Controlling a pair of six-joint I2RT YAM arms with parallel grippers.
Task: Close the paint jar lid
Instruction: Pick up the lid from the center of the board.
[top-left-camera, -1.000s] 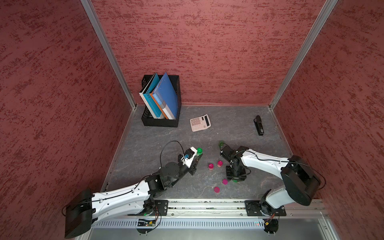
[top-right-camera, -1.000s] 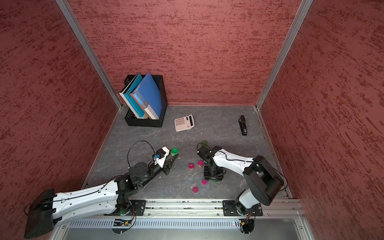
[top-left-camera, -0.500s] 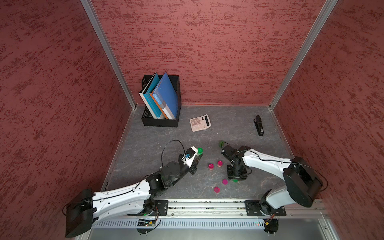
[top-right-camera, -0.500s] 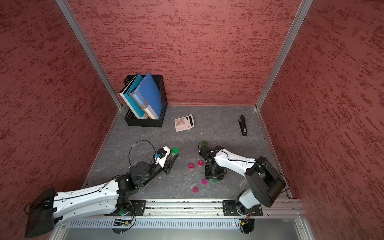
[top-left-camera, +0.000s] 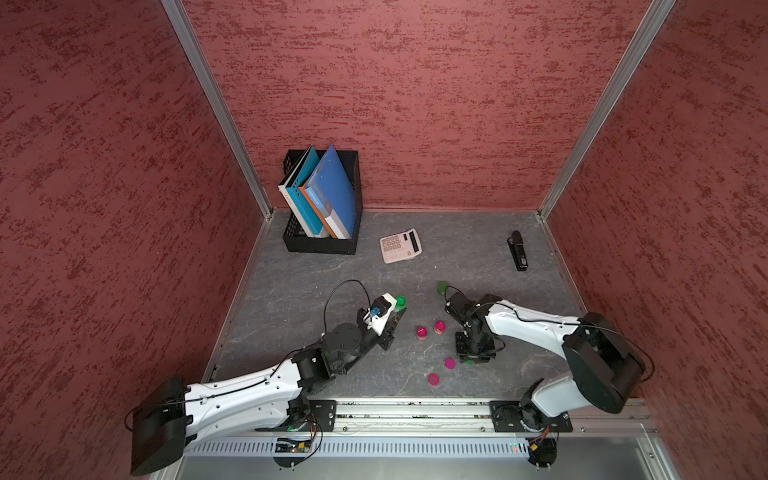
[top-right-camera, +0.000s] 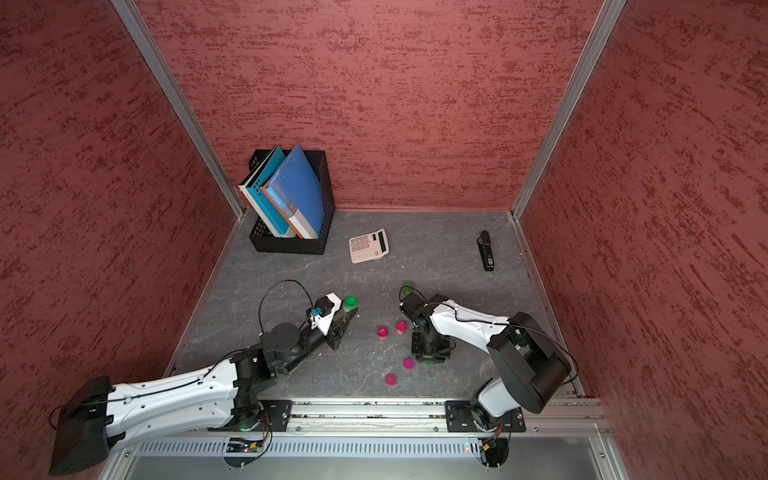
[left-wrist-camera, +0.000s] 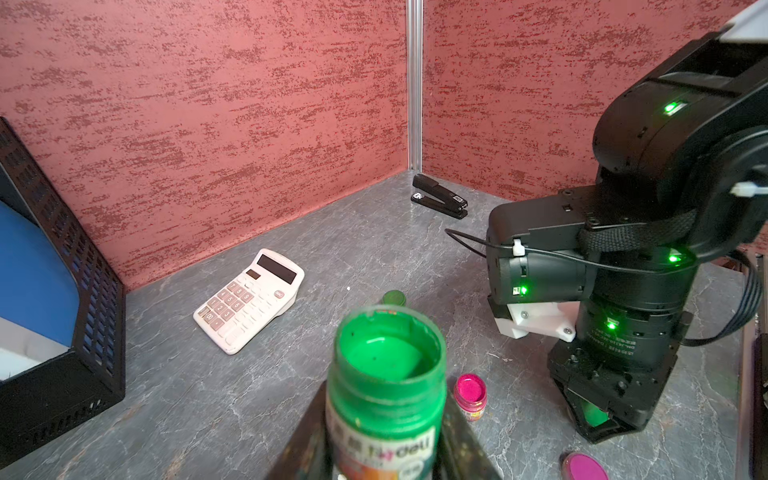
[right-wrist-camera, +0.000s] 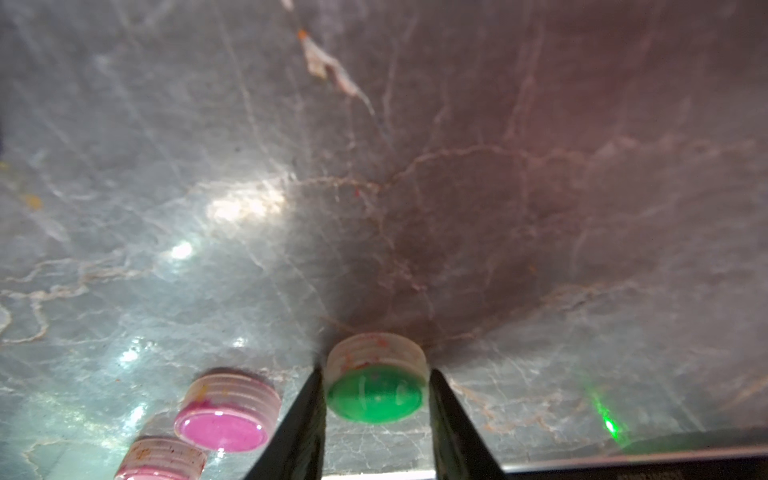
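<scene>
An open green paint jar (left-wrist-camera: 388, 357) with a white label is clamped between the dark fingers of my left gripper (left-wrist-camera: 386, 403), shut on its body and holding it well above the table; in a top view the jar (top-left-camera: 400, 302) sits at the arm's tip. My right gripper (right-wrist-camera: 375, 372) points straight down at the table. Its two fingers press on both sides of a green lid (right-wrist-camera: 374, 395) lying flat there. From above only a sliver of that lid (top-left-camera: 469, 362) shows under the gripper.
Two pink lids (right-wrist-camera: 226, 411) (right-wrist-camera: 162, 459) lie beside the right gripper. Two small pink jars (top-left-camera: 422, 332) (top-left-camera: 439, 327) stand between the arms. Another green cap (top-left-camera: 443, 286) lies farther back. A calculator (top-left-camera: 400, 246), a stapler (top-left-camera: 517, 251) and a black file box (top-left-camera: 322, 245) sit near the back wall.
The right gripper's jaws have closed in on the green lid. The left arm with the jar has stayed where it was.
</scene>
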